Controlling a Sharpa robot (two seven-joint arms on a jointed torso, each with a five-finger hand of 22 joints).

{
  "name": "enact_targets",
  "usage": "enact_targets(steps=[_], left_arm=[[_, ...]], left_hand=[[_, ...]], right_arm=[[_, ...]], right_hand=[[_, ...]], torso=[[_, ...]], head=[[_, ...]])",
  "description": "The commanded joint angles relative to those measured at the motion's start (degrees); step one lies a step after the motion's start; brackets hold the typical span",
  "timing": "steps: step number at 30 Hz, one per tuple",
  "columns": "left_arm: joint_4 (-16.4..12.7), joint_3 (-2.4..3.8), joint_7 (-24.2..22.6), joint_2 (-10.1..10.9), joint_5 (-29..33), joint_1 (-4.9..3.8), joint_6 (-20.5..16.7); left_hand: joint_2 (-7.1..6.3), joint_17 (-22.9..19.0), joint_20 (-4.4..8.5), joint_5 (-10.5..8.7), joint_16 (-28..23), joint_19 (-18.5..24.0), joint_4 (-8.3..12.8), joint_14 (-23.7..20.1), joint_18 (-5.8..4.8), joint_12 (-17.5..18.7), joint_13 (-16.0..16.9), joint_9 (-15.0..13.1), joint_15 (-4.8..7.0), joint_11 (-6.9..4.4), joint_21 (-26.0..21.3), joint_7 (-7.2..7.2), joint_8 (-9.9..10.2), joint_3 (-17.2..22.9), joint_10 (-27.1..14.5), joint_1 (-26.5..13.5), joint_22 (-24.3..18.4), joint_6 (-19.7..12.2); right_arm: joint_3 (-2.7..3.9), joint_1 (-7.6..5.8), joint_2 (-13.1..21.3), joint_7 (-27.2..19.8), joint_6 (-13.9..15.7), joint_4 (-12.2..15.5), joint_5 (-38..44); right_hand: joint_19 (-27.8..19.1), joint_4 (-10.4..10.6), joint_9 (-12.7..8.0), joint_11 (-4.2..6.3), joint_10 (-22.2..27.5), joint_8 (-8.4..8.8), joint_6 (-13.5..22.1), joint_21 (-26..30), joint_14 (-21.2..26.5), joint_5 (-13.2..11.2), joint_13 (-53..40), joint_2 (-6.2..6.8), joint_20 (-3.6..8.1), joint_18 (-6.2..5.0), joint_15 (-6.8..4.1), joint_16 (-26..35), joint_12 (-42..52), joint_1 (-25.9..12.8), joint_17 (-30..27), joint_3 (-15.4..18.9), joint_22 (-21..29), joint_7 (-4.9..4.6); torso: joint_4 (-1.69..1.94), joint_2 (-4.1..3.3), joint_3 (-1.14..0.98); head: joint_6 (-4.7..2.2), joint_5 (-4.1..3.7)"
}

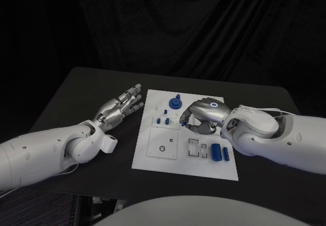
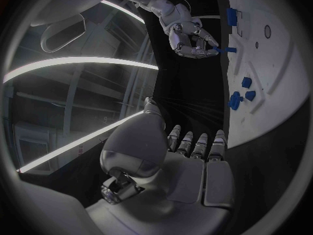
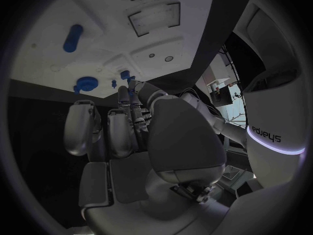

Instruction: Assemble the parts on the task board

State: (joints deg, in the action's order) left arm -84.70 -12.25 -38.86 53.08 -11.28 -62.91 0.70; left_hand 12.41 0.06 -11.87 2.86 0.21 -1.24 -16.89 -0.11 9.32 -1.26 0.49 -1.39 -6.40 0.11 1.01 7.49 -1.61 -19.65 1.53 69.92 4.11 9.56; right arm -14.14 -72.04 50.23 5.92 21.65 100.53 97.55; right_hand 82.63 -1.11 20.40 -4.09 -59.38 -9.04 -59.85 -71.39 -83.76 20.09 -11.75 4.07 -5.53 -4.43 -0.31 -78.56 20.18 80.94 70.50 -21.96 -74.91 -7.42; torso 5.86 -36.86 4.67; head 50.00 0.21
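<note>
My right hand [image 1: 199, 116] pinches a small blue part [image 2: 225, 49] over the white task board [image 1: 156, 155] mid-surface, while my left hand [image 1: 121, 108] hovers open, fingers spread, just beside the board.

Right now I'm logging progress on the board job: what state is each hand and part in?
left hand: open, fingers straight, holding nothing, beside the task board.
right hand: over the board, pinching a small blue part.
blue cylinders: lying flat on the board.
blue knob: standing at the board's far edge.
</note>
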Motion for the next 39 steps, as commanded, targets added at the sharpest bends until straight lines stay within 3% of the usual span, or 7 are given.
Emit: enact_targets(steps=[1,2,4,12,18,29,39], left_arm=[[-0.1,0.05,-8.9,-0.2,1.0,0.07,0.3],[0.0,0.05,-8.9,-0.2,1.1,0.07,0.2],[0.0,0.05,-8.9,-0.2,1.1,0.07,0.1],[0.3,0.05,-8.6,-0.6,1.9,0.08,-0.1],[0.4,0.05,-8.5,-0.8,2.4,0.1,0.0],[0.6,0.05,-8.3,-1.1,2.6,0.14,0.2],[0.6,0.05,-8.1,-1.1,2.6,0.24,0.5]], left_hand=[[2.16,-0.1,0.61,1.13,-0.2,0.1,0.1,0.1,0.3,0.2,0.1,0.0,0.55,0.27,-0.2,-0.39,0.3,0.5,0.0,-2.4,-0.3,-0.3],[3.4,-0.1,0.78,2.27,-0.2,0.2,0.1,0.1,0.15,0.2,0.1,0.0,0.6,0.19,-0.2,-0.46,0.3,0.7,0.0,-3.4,-0.4,-0.3],[3.96,-0.1,0.87,3.05,-0.2,0.2,0.1,0.1,0.09,0.2,0.1,0.0,0.63,0.18,-0.2,-0.56,0.3,1.0,0.1,-3.5,-0.5,-0.3],[4.31,-0.1,1.11,7.11,-0.2,0.2,0.2,0.1,-0.05,0.1,0.1,0.0,0.77,0.06,-0.2,-1.66,0.3,3.1,0.2,-2.7,-0.6,-0.1],[4.27,-0.1,1.09,8.42,-0.2,0.1,0.2,0.1,-0.07,0.1,0.1,0.0,0.73,0.1,-0.1,-1.7,0.3,3.8,0.1,-2.0,-0.6,-0.2],[4.09,-0.1,0.88,10.51,-0.2,0.1,0.2,0.1,-0.09,0.1,0.1,0.1,0.55,0.15,-0.1,-1.62,0.3,4.3,0.1,-0.7,-0.6,-0.4],[3.97,-0.1,0.54,12.62,-0.2,0.1,0.2,0.1,0.08,0.1,0.1,0.1,0.43,0.22,-0.1,-1.54,0.3,4.5,0.0,0.7,-0.5,-0.6]], right_arm=[[0.01,0.86,-1.8,1.0,-1.4,-0.6,3.3],[0.01,1.11,-2.4,1.0,-1.5,-0.9,3.4],[0.01,1.56,-3.4,0.9,-1.6,-1.5,3.6],[0.02,3.15,-6.4,0.9,-2.6,-3.4,3.8],[0.02,3.99,-7.9,1.0,-3.4,-4.4,4.4],[0.02,5.43,-9.3,1.2,-4.4,-5.4,5.3],[0.03,5.82,-9.2,1.3,-4.4,-5.4,5.9]], right_hand=[[0.4,0.0,1.3,-0.03,-0.4,-0.07,-0.2,-0.4,-0.9,0.2,0.1,-0.07,-0.15,0.56,-0.03,-0.2,-0.4,-0.5,0.1,0.2,-10.1,-0.06],[0.4,0.0,1.3,-0.03,-0.4,-0.07,-0.2,-0.4,-0.9,0.2,0.1,-0.07,-0.15,0.56,-0.03,-0.2,-0.4,-0.5,0.1,0.2,-10.1,-0.06],[0.4,0.0,1.3,-0.04,-0.4,-0.04,-0.1,-0.4,-0.9,0.3,0.1,-0.07,-0.14,0.56,-0.04,-0.2,-0.4,-0.5,0.1,0.2,-10.1,-0.06],[0.4,0.0,1.4,-0.06,-0.4,0.02,0.0,-0.4,-0.9,0.4,0.2,-0.04,-0.13,0.56,-0.03,-0.2,-0.6,-0.5,0.1,0.2,-10.0,-0.08],[0.4,0.0,1.4,-0.08,-0.4,0.06,0.0,-0.4,-0.9,0.4,0.2,-0.02,-0.13,0.56,-0.02,-0.2,-0.7,-0.6,0.1,0.2,-10.0,-0.1],[0.4,0.0,1.4,-0.09,-0.4,0.09,0.1,-0.3,-0.9,0.4,0.3,-0.02,-0.13,0.54,-0.01,-0.2,-0.7,-0.6,0.0,0.2,-10.0,-0.11],[0.3,0.0,1.4,-0.1,-0.4,0.12,0.1,-0.2,-0.8,0.4,0.3,-0.02,-0.13,0.52,0.0,-0.1,-0.8,-0.6,-0.1,0.2,-10.0,-0.11]], torso=[[-0.22,-0.13,-0.1],[-0.17,-0.14,-0.08],[-0.14,-0.1,-0.04],[0.0,0.02,0.19],[0.15,0.04,0.13],[-0.23,-0.06,0.22],[0.0,0.06,0.14]], head=[[0.0,0.73],[0.0,0.78],[0.0,0.85],[0.0,1.14],[0.0,0.91],[0.0,1.76],[0.0,1.66]])
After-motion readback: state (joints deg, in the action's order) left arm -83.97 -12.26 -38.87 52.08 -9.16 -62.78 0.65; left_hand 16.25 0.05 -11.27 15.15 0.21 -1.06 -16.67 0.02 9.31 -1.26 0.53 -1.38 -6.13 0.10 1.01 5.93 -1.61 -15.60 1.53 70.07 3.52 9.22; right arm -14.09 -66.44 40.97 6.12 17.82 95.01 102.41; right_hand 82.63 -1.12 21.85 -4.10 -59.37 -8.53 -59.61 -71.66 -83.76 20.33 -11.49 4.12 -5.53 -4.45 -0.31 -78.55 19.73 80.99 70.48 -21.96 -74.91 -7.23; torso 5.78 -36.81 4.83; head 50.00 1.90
